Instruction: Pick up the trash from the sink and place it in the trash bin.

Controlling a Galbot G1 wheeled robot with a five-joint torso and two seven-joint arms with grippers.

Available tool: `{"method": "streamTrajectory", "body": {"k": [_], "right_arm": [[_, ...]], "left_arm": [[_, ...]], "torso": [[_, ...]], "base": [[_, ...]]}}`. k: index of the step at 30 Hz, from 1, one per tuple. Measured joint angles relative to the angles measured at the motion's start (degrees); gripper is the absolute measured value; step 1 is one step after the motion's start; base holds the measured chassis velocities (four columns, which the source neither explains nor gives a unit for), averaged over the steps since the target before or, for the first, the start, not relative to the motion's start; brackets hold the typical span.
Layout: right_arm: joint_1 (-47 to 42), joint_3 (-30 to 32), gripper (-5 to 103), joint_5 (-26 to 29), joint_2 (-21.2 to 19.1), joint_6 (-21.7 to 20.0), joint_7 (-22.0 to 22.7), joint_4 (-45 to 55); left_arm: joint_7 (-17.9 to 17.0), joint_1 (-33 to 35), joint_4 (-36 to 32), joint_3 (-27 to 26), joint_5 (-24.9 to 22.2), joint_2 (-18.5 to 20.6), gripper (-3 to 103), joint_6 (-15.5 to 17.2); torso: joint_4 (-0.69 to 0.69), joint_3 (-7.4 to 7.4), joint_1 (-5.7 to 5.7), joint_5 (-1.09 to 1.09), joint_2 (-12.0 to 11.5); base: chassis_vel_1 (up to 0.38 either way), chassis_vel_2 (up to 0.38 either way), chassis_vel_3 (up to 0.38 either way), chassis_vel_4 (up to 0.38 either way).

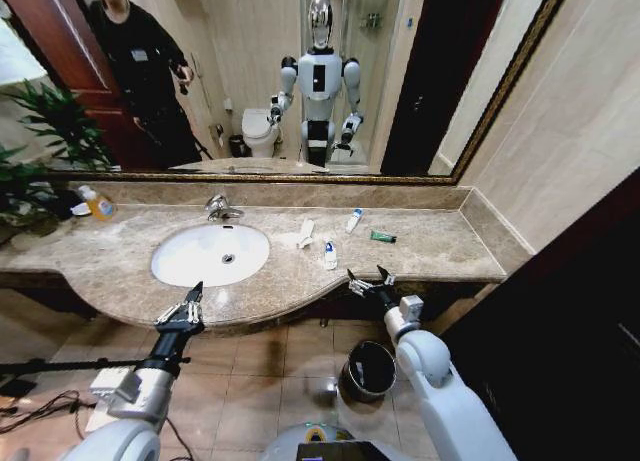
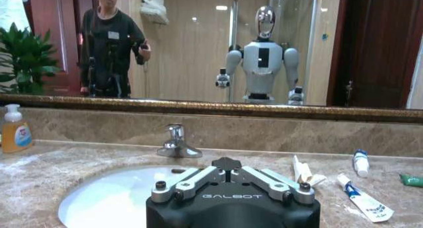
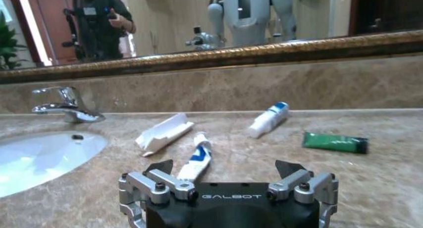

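Note:
The white oval sink (image 1: 195, 266) (image 2: 106, 198) (image 3: 39, 158) sits in a brown marble countertop (image 1: 430, 249). The trash lies on the counter to the basin's right: a crumpled white paper (image 1: 303, 234) (image 2: 302, 171) (image 3: 164, 134), a white tube (image 1: 330, 254) (image 2: 360, 200) (image 3: 197, 158), a blue-capped white tube (image 1: 353, 219) (image 2: 360, 162) (image 3: 268, 120) and a green tube (image 1: 383, 237) (image 2: 411, 180) (image 3: 334, 142). My left gripper (image 1: 190, 299) (image 2: 228, 163) hovers shut at the basin's front rim. My right gripper (image 1: 368, 278) (image 3: 223, 167) is open at the counter's front edge, facing the white tube. The dark trash bin (image 1: 370, 369) stands on the floor below it.
A chrome faucet (image 1: 222, 209) (image 2: 177, 142) (image 3: 63, 105) stands behind the basin. An orange pump bottle (image 1: 98, 204) (image 2: 15, 131) is at the counter's far left beside a plant (image 1: 45, 131). A mirror runs along the back wall. A dark panel (image 1: 560, 311) rises on the right.

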Motion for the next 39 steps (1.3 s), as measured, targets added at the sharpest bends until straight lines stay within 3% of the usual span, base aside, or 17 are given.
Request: {"method": "streamTrajectory", "body": {"k": [25, 32, 37, 39], "right_arm": [[10.5, -7.9, 103, 1.8, 0.6, -0.9, 0.9, -10.7], [11.7, -8.7, 88, 1.8, 1.4, -0.9, 1.4, -13.3], [12.2, -9.2, 66, 1.8, 2.1, -0.8, 2.4, -14.4], [12.3, -9.2, 63, 1.8, 2.1, -0.7, 2.4, -14.4]], "left_arm": [[0.0, 0.0, 0.0, 0.0, 0.0, 0.0, 0, 0.0], [0.0, 0.0, 0.0, 0.0, 0.0, 0.0, 0, 0.0], [0.0, 0.0, 0.0, 0.0, 0.0, 0.0, 0, 0.0], [0.0, 0.0, 0.0, 0.0, 0.0, 0.0, 0, 0.0]], "torso": [[0.00, 0.00, 0.00, 0.00, 0.0], [0.00, 0.00, 0.00, 0.00, 0.0], [0.00, 0.00, 0.00, 0.00, 0.0], [0.00, 0.00, 0.00, 0.00, 0.0]], "base": [[0.000, 0.000, 0.000, 0.000], [0.000, 0.000, 0.000, 0.000], [0.000, 0.000, 0.000, 0.000], [0.000, 0.000, 0.000, 0.000]]}}
